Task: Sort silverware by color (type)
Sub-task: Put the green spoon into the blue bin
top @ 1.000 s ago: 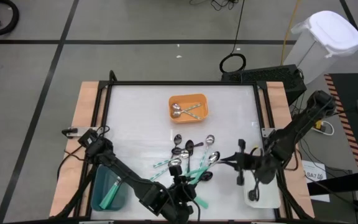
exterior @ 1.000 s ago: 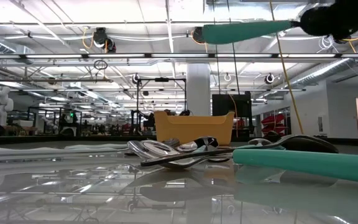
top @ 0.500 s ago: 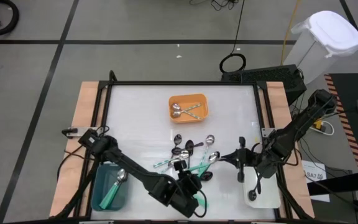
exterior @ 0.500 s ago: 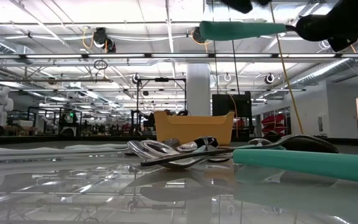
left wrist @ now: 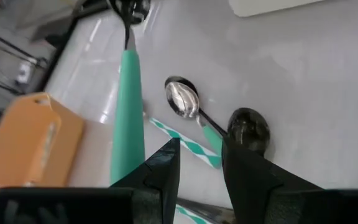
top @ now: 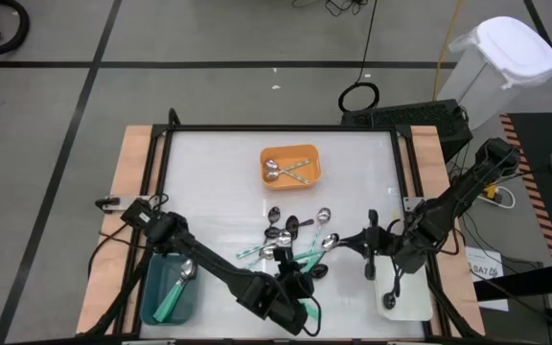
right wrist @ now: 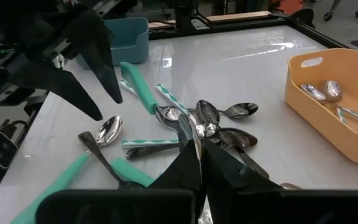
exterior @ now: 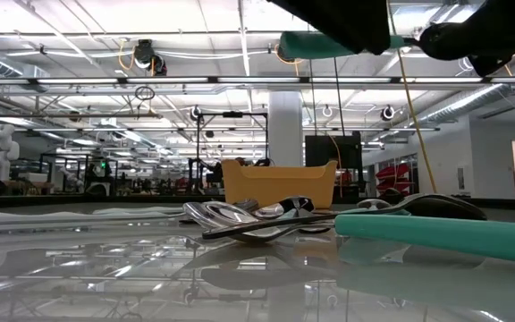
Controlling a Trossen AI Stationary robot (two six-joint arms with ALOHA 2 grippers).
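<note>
spoon pile [top: 295, 240] sits mid counter [top: 218, 182], glossy white, lab hall behind. left gripper [top: 300, 285] near front edge, fingers spread, empty. right gripper [top: 370, 251] fingers pressed together. orange tray [top: 290, 165]: two spoons. teal tray [top: 169, 289], front-left corner: a teal-handled one.

An orange tray [top: 291, 165] (far side), teal tray [top: 154, 287] and white tray [top: 410, 299] sit apart.

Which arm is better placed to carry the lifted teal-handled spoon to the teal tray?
Left, probably: the left gripper hangs open beside the teal-handled spoon, and the teal tray lies on its side.
</note>
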